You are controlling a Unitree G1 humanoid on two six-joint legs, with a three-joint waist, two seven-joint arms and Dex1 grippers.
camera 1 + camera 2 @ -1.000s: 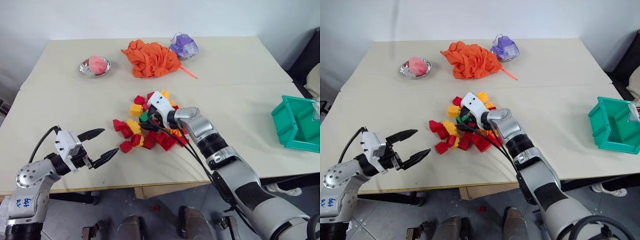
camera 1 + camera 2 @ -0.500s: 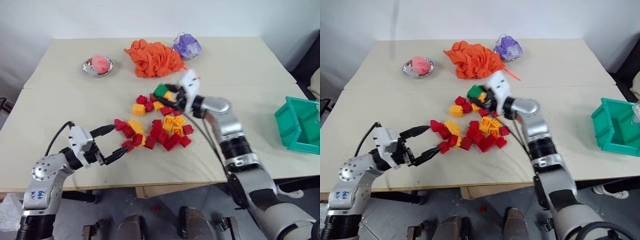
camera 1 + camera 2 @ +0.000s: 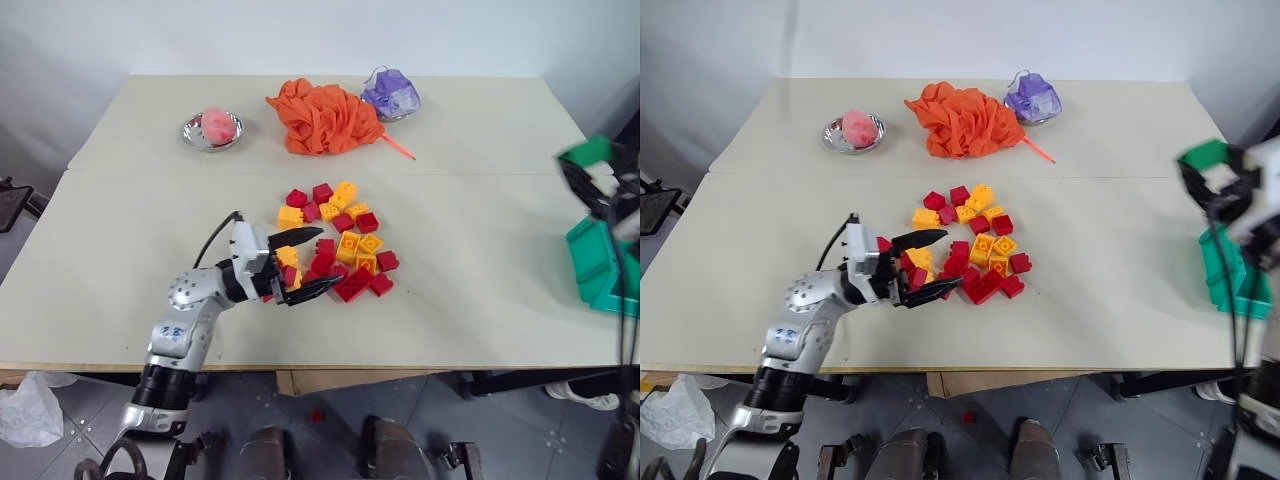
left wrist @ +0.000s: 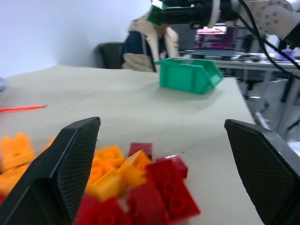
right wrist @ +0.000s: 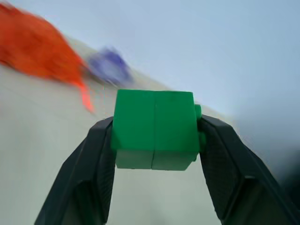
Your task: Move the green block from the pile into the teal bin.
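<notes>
The carry is under way: the green block (image 5: 154,136) is off the pile (image 3: 335,245) and rides in the right gripper (image 5: 154,140), whose two fingers are clamped on its opposite sides. In the head views the block shows at the 3 o'clock edge of the scene, up in the air, above and slightly toward 11 o'clock of the teal bin (image 3: 598,262). The bin stands on the desk (image 3: 480,290) well apart from the pile, at about 3 o'clock from it.

What the next move calls for, as I judge it, is bringing the block squarely over the bin's open top, lowering it inside the rim and only then spreading the fingers; a release from this spot might catch the near rim or land on the desk.

The left gripper (image 3: 300,265) is spread wide and carries nothing. It hovers over the pile's 9 o'clock edge, fingers well clear of the red and yellow bricks.
</notes>
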